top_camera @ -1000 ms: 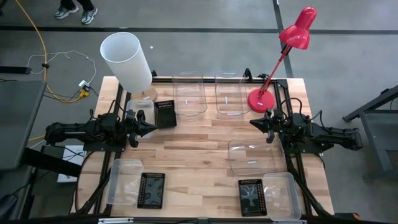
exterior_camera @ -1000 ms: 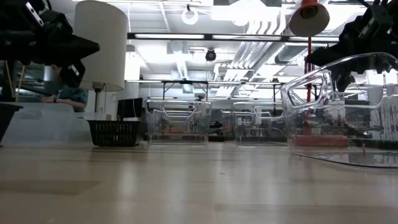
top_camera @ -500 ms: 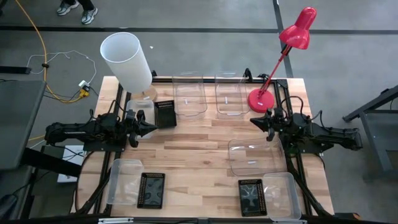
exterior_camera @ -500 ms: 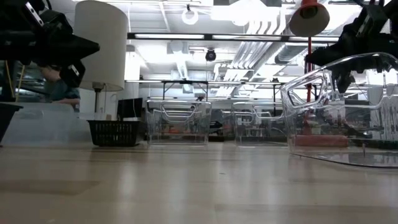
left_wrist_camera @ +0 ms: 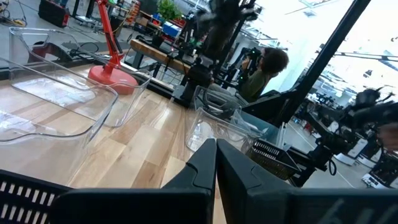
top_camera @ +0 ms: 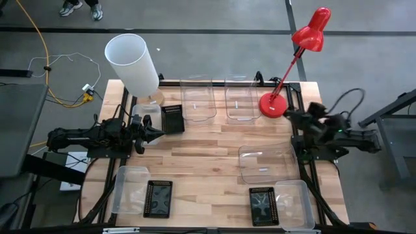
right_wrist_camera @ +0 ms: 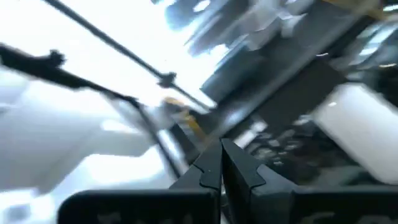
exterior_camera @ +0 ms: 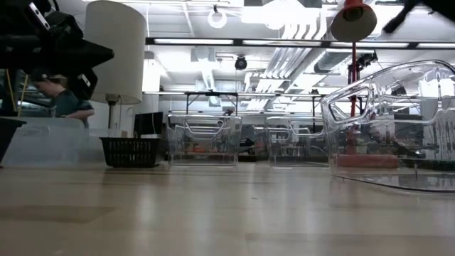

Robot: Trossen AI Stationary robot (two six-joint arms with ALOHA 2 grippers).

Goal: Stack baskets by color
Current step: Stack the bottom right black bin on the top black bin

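Baskets lie spread over the wooden table. Two clear ones point(top_camera: 198, 99) point(top_camera: 239, 101) stand at the far edge, with a black perforated one point(top_camera: 172, 118) and a frosted one point(top_camera: 148, 112) to their left. A third clear basket point(top_camera: 266, 162) rests at mid right. Along the near edge lie a frosted point(top_camera: 131, 188) and a black basket point(top_camera: 158, 198) on the left, and a black point(top_camera: 263, 206) and a frosted one point(top_camera: 296, 203) on the right. My left gripper point(top_camera: 159, 133) waits shut beside the far black basket. My right gripper point(top_camera: 289, 115) is shut, raised at the right edge, holding nothing.
A tall white cylinder lampshade point(top_camera: 133, 62) stands at the far left corner and a red desk lamp point(top_camera: 305, 45) at the far right, its base point(top_camera: 272, 105) close to my right gripper. Bare wood lies in the table's middle point(top_camera: 208, 153). A person sits beyond the table point(left_wrist_camera: 264, 71).
My right gripper has risen, tipped its fingers upward and rolled, drawing back a little toward the table's right edge; it has mostly left the low view's top right. It stays shut. No basket has moved.
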